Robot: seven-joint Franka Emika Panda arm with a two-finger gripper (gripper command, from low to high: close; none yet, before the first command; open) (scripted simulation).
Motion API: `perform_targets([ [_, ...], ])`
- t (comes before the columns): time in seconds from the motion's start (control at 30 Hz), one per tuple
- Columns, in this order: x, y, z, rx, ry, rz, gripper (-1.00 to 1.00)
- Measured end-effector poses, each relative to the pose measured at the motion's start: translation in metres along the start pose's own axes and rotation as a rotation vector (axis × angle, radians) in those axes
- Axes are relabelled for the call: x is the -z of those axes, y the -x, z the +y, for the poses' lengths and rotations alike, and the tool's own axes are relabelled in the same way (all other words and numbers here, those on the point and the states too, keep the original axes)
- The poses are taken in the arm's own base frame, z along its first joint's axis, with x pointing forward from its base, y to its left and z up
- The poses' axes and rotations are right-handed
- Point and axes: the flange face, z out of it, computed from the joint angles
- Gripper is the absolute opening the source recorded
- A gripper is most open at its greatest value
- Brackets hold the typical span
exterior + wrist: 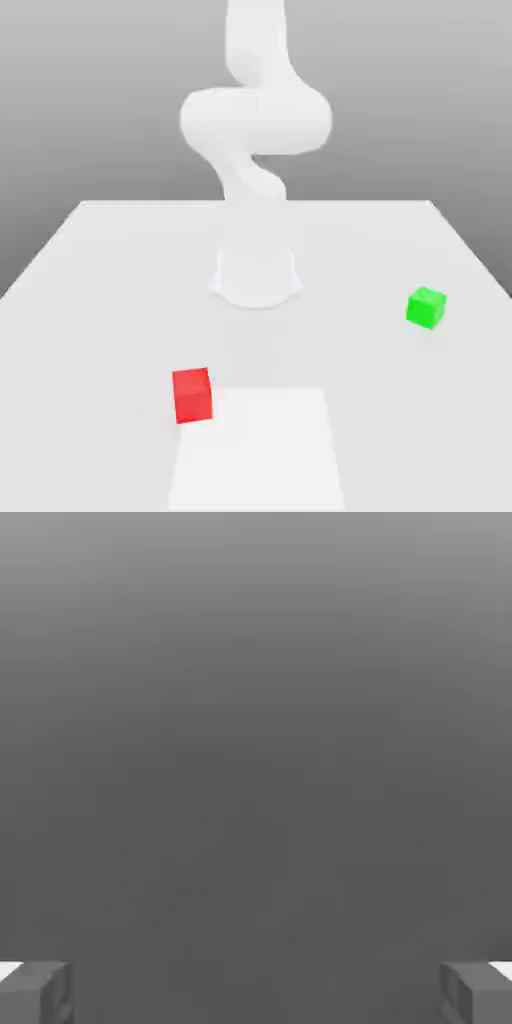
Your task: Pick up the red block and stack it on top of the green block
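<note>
In the exterior view the red block (192, 395) sits nearest on the white table (90, 300), touching the left edge of a square patch (258, 450). Farther back, well apart toward the right, rests the green block (426, 307). Behind them rises the white arm (255, 130); the gripper (256, 992) stands wide with nothing between its fingers (35, 992), over what seems a plain grey surface.

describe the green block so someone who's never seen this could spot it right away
Start at the white robot base in the middle of the white table. Toward the exterior view's right sits the green block, alone. It is a small plain cube, like the red block nearer the camera.
</note>
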Motion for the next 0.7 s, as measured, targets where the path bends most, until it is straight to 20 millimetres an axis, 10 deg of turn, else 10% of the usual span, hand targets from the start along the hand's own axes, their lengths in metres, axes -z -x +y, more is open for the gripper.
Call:
perform_targets([
  [0.37,-0.236,0.070,0.141,0.121,0.295,-0.296,0.00],
  [0.57,-0.312,0.160,0.256,0.175,0.422,-0.524,0.00],
  [0.7,-0.342,0.191,0.288,0.185,0.441,-0.568,0.00],
])
